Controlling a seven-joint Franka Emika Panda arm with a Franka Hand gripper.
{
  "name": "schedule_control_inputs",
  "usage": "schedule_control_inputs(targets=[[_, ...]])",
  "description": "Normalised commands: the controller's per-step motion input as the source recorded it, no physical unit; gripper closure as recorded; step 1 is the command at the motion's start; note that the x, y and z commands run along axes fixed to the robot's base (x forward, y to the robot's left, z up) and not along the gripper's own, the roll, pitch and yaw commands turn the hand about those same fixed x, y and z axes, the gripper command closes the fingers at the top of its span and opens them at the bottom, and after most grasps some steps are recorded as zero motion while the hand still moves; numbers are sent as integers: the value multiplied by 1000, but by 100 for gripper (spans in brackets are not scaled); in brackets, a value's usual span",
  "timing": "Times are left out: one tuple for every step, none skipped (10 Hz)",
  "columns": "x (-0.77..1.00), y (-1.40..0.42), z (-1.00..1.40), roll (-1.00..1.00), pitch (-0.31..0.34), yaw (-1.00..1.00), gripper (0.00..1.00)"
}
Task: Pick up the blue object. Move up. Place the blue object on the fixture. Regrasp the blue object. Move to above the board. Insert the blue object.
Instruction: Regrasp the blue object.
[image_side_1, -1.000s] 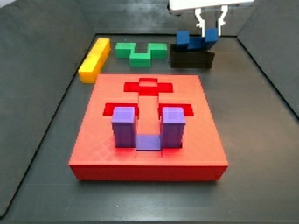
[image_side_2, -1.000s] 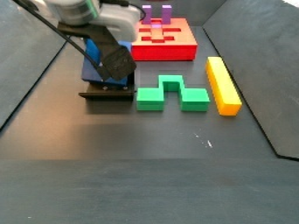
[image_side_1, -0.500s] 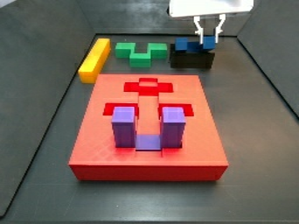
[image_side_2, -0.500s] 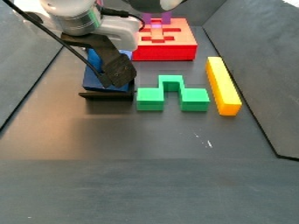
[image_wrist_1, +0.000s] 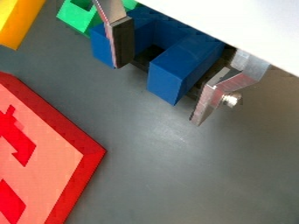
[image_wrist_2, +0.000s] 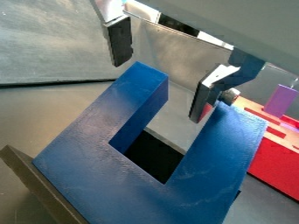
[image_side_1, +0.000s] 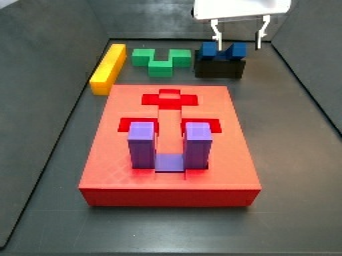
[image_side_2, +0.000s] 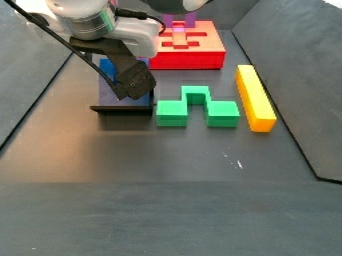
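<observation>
A: The end effector (image_side_1: 234, 38) is hanging at the far right of the scene, right over the fixture (image_side_1: 221, 67), and its fingers are spreading wide now. Half a second back they were pinched in close around the blue object (image_side_1: 221, 49); now they are standing clear on either side of one of its prongs.

B: So that is a release. In a wrist view the silver fingers (image_wrist_2: 218, 91) are flanking one prong of the blue object (image_wrist_2: 158, 162) with daylight on both sides, nothing touching.

A: And the blue object is sitting on the fixture, prongs up by the look of it. In a side view the arm is hiding most of it, just a blue sliver (image_side_2: 104, 73) above the fixture (image_side_2: 122, 107).

B: Judging from that, the placing step is done and the regrasp is coming next.

A: The board (image_side_1: 118, 171) is waiting nearer to us, with a purple block (image_side_1: 168, 145) already seated in it and the cross-shaped recess (image_side_1: 168, 98) open. The green block (image_side_1: 162, 58) and yellow bar (image_side_1: 107, 67) are lying to the left of the fixture, untouched.

B: The new grip needs to be square, I would say, or the insertion will be fighting it.
</observation>
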Motion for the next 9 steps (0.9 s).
schedule_control_inputs(targets=[[149, 0, -11, 0, 31, 0, 0], [31, 280, 0, 134, 117, -131, 0], [266, 331, 449, 174, 406, -97, 0], [377, 214, 840, 240, 517, 0, 0], [191, 146, 814, 403, 494, 0, 0], [200, 103, 720, 583, 463, 0, 0], [357, 49, 606, 709, 517, 54, 0], [423, 63, 343, 980, 571, 117, 0], [469, 26, 277, 1000, 577, 149, 0]])
